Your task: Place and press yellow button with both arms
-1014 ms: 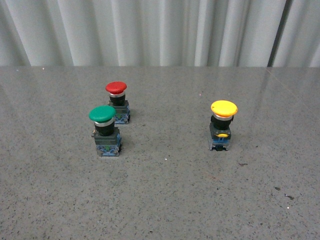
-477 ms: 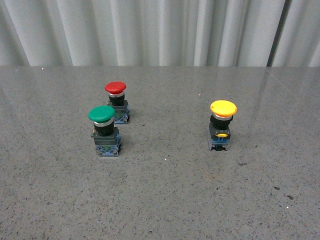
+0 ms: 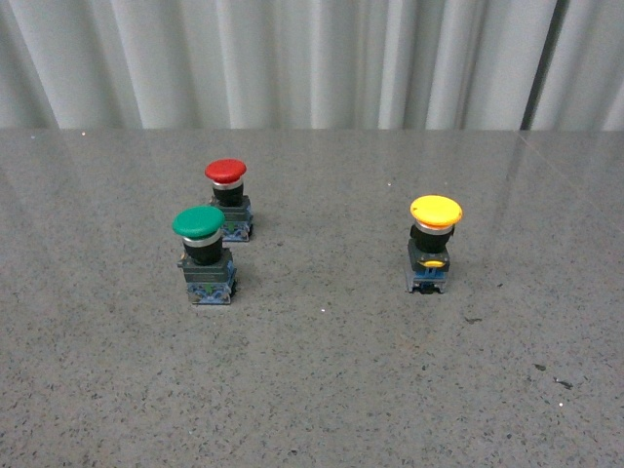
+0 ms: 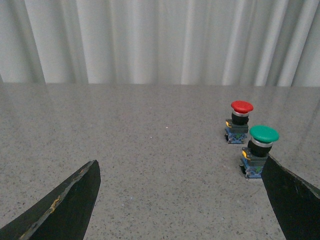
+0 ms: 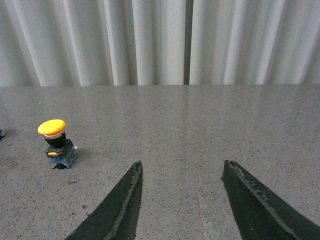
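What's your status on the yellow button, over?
Left claw open, empty. Right claw open, empty. Yellow button upright on table, untouched, apart from green button and red button. Nothing in the way.

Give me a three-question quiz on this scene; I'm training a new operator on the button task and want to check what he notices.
1. True or false: the yellow button stands upright, apart from the other two buttons.
2. Which button stands nearest the green button? A) the yellow one B) the red button C) neither, all are equally spaced
3. Fill in: the left gripper and right gripper are both ____ and hold nothing.

Key: 1 true; 2 B; 3 open.
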Robot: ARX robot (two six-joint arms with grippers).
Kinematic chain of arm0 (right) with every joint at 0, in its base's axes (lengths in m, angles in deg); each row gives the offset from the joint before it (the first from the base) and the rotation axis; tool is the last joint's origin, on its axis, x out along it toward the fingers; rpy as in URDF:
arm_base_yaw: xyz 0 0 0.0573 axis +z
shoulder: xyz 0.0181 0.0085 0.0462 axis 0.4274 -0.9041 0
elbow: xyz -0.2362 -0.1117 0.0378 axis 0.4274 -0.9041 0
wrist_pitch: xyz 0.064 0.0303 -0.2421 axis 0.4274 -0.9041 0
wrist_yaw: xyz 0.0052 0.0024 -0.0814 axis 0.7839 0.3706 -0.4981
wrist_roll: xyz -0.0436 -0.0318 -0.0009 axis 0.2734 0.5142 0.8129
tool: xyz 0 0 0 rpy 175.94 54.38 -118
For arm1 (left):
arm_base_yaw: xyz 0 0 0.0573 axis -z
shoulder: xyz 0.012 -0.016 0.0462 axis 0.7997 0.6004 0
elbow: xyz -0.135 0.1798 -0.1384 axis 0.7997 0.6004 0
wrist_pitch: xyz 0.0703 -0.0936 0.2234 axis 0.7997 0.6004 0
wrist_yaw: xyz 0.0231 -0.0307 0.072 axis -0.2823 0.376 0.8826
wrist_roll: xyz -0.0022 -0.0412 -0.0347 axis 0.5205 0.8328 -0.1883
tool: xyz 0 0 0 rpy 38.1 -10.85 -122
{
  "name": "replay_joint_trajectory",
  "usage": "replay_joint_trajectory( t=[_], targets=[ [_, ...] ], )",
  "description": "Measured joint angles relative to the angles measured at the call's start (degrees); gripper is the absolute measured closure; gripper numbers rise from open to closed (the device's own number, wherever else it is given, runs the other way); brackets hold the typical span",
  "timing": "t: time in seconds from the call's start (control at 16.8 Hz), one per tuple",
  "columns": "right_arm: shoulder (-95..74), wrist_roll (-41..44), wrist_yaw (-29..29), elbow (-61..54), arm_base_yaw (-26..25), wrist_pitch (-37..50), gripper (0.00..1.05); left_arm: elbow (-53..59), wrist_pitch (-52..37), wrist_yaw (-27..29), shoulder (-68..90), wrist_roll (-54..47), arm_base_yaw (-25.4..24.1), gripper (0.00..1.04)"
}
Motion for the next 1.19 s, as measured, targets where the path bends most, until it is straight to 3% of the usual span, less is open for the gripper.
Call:
replay_joint_trajectory(
  t=[0.3, 1.19],
  targets=[
    [0.0, -0.02, 0.0, 0.0, 0.0, 0.0, 0.06, 0.0, 0.0, 0.0, 0.0, -0.02, 0.0, 0.07],
    [0.0, -0.02, 0.0, 0.0, 0.0, 0.0, 0.07, 0.0, 0.0, 0.0, 0.0, -0.02, 0.0, 0.07]
  ],
)
